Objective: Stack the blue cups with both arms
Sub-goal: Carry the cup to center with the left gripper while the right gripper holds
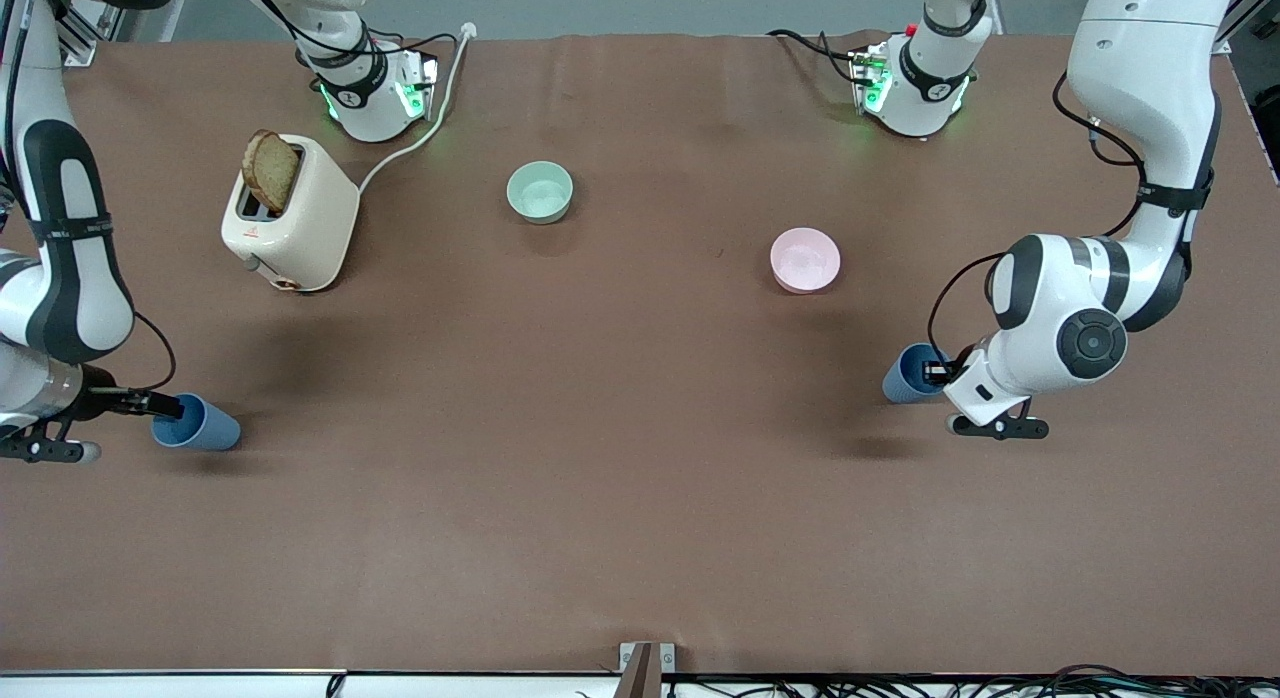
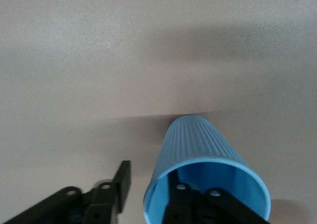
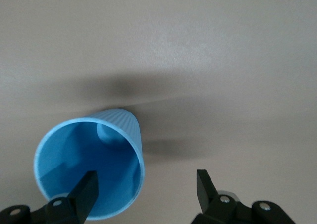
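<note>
You face a brown table (image 1: 640, 498) with a wide bare stretch across its middle and along the edge nearest the front camera; everything stands toward the arms' bases or at the two ends.

The left arm (image 1: 1140, 178) bends down at its own end of the table, elbow folded, wrist low. The right arm (image 1: 60, 248) drops at the other end, its wrist well above the tabletop.

One cream toaster (image 1: 290, 223) with a slice of bread (image 1: 271, 170) standing in its slot sits near the right arm's base. Two bowls stand apart between the bases and the bare middle: a mint-green bowl (image 1: 540, 192) and a pale pink bowl (image 1: 805, 260), the pink one nearer the front camera.

Two blue cups stand upright. The left gripper (image 2: 148, 196) is closing on one cup's (image 1: 908, 373) rim, one finger inside the mouth and one outside. The right gripper (image 3: 146, 189) stands spread, one finger inside the other cup's (image 1: 197, 424) mouth and one well clear of its wall.
</note>
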Motion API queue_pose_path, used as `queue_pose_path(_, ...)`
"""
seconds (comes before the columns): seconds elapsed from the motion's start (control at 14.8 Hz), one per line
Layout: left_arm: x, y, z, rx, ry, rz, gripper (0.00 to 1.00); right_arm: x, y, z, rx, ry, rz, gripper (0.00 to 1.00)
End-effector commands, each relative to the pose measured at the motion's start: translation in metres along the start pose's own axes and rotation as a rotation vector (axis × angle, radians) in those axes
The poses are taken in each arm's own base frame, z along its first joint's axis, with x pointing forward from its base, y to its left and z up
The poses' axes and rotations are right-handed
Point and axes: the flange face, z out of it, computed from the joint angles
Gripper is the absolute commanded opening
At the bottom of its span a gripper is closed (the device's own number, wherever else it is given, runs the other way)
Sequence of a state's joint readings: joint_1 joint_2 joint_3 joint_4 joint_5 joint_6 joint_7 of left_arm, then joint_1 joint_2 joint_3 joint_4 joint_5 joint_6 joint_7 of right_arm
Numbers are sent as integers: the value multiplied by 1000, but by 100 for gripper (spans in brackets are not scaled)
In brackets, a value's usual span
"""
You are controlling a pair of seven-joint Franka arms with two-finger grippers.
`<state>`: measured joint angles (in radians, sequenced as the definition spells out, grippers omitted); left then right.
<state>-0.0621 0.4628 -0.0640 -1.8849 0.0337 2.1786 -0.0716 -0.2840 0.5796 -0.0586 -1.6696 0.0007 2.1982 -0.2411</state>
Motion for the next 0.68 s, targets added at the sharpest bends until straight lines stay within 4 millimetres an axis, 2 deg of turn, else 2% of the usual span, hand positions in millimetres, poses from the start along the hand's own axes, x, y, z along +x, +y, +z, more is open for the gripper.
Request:
queue_pose_path(0.0, 2, 0, -6, 11, 18, 24, 1, -2, 2, 6, 21, 2, 5, 86)
queue_pose_path(0.14, 1, 1, -10, 13, 21, 28, 1, -2, 3, 12, 23, -7, 7, 82)
queue_pose_path(0.2, 0, 2, -16, 11, 25, 29, 1, -2, 2, 12, 23, -7, 5, 76)
queue_pose_path(0.27, 1, 3, -31, 10, 50, 34, 0, -2, 2, 13, 23, -9, 5, 69)
queue_pose_path(0.34, 5, 8, -54, 10, 87, 34, 0, -2, 1, 13, 23, -9, 4, 59)
queue_pose_path(0.47, 15, 40, -105, 1, 76, 79, 0, -2, 1, 13, 22, -9, 3, 35)
queue_pose_path(0.61, 27, 72, -137, -25, 59, 123, 0, 1, -1, 9, 21, -1, 2, 13)
